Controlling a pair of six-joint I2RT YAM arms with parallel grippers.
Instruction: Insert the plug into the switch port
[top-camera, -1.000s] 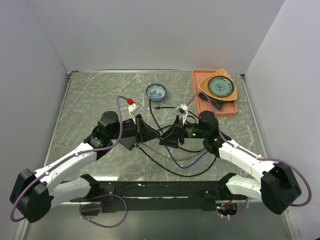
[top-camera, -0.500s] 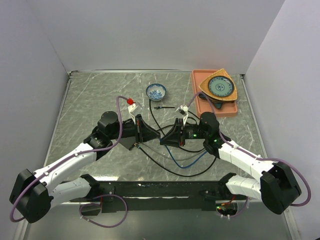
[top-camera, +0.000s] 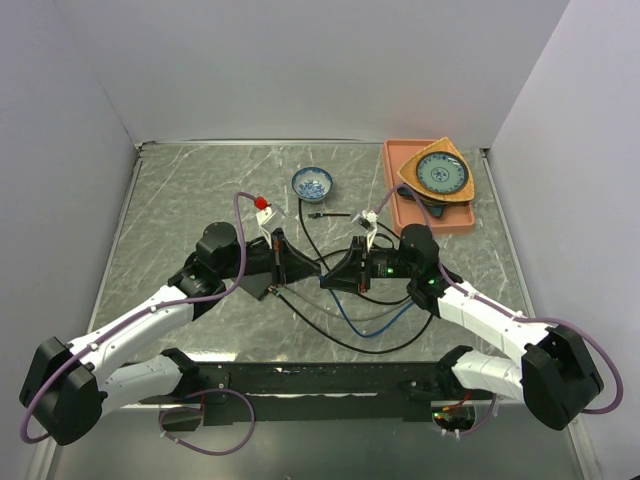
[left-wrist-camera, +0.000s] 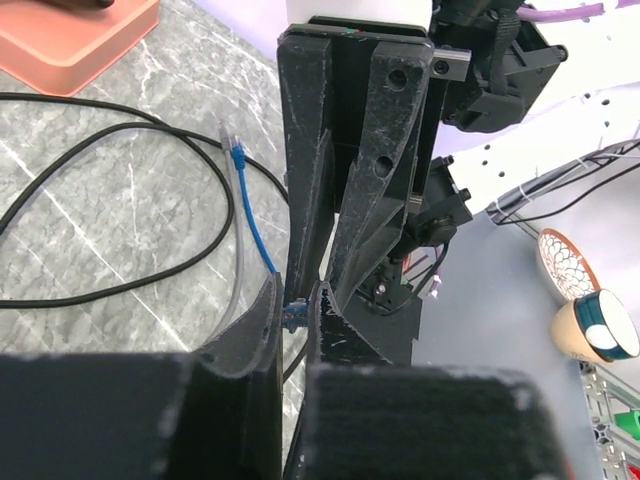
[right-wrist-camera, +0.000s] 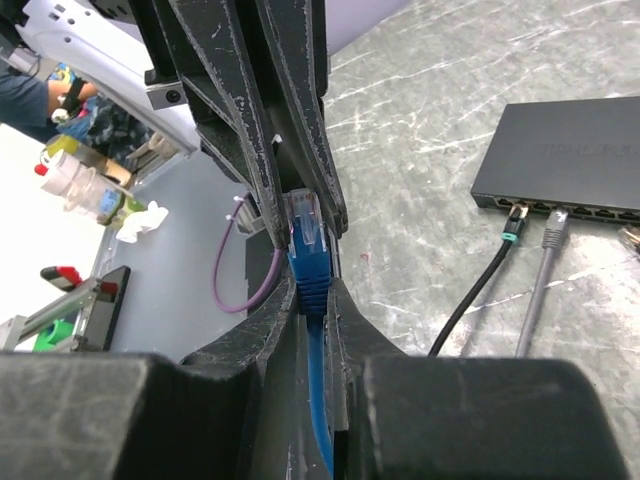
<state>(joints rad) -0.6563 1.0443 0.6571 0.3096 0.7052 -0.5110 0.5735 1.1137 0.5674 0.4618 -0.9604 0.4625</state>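
Observation:
My right gripper (right-wrist-camera: 312, 282) is shut on a blue plug (right-wrist-camera: 307, 240), whose clear tip sticks out past its fingertips. My left gripper (left-wrist-camera: 297, 305) faces it tip to tip, and its fingers close round the same plug's tip (left-wrist-camera: 294, 314). In the top view the two grippers, left (top-camera: 312, 274) and right (top-camera: 325, 282), meet above the table's middle. The blue cable (top-camera: 370, 322) hangs in a loop below them. The black switch (right-wrist-camera: 570, 150) lies flat to the right in the right wrist view, with a black and a grey cable in its sockets. In the top view it (top-camera: 256, 287) is mostly hidden under the left arm.
A pink tray (top-camera: 400, 200) with a patterned plate (top-camera: 443, 173) stands at the back right. A small blue bowl (top-camera: 312, 183) sits at the back. Black cables (top-camera: 345, 345) loop across the table. The blue cable's other plug (left-wrist-camera: 236, 150) lies loose.

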